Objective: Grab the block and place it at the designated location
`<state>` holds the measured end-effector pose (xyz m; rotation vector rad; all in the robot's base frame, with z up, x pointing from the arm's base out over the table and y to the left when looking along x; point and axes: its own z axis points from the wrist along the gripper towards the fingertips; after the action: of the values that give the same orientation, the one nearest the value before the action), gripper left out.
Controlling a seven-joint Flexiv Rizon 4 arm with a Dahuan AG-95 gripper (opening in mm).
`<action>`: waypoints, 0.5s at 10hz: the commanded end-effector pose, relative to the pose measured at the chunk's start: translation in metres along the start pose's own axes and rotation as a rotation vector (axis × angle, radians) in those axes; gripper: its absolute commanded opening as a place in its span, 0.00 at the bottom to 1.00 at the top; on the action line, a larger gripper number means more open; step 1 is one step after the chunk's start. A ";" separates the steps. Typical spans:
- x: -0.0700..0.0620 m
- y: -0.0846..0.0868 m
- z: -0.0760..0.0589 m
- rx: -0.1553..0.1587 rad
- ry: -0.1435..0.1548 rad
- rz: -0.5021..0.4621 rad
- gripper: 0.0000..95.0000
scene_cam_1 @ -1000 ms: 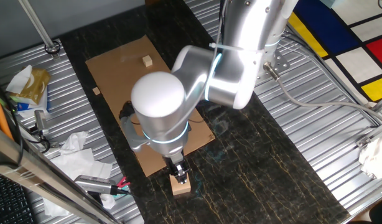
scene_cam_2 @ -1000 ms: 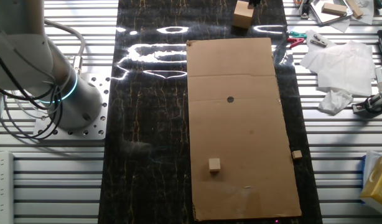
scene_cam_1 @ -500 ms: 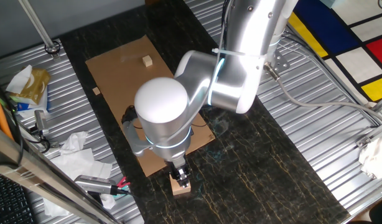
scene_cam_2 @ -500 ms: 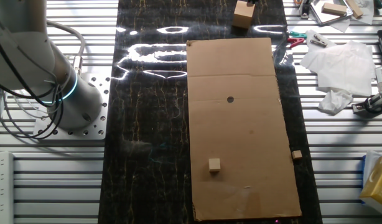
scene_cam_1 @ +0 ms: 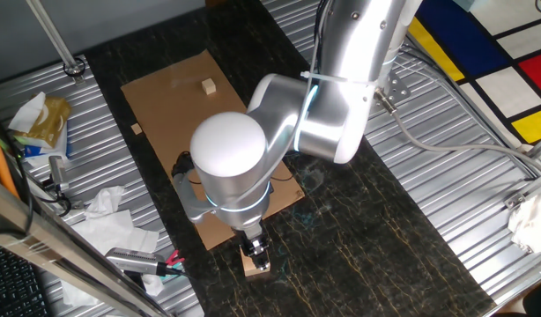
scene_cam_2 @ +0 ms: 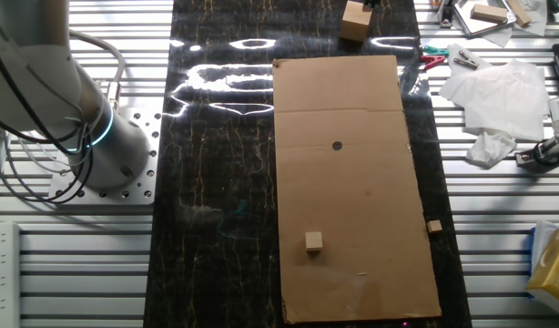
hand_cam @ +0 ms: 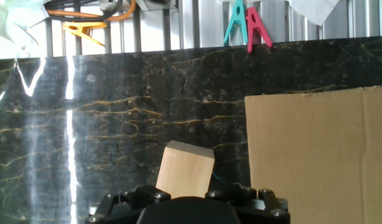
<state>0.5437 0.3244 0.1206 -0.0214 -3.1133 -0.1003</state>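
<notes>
In the hand view the block (hand_cam: 185,170) stands just in front of the gripper (scene_cam_1: 257,254), on the dark stone table (hand_cam: 116,124), a little to the side of the cardboard sheet (hand_cam: 321,155) and not touching it. Whether the fingers touch the block or not, I cannot tell. In the other fixed view the block (scene_cam_2: 356,20) is just beyond the short edge of the cardboard sheet (scene_cam_2: 352,109). The black dot (scene_cam_2: 337,145) is on the sheet, well apart from the block. A smaller cube (scene_cam_2: 313,240) rests farther along the sheet.
</notes>
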 end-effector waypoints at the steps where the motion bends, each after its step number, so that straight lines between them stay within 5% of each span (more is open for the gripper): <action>1: 0.000 0.000 0.002 0.000 -0.004 0.001 0.80; 5: -0.004 -0.001 0.008 0.000 -0.006 0.002 0.80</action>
<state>0.5479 0.3242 0.1111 -0.0244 -3.1184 -0.0986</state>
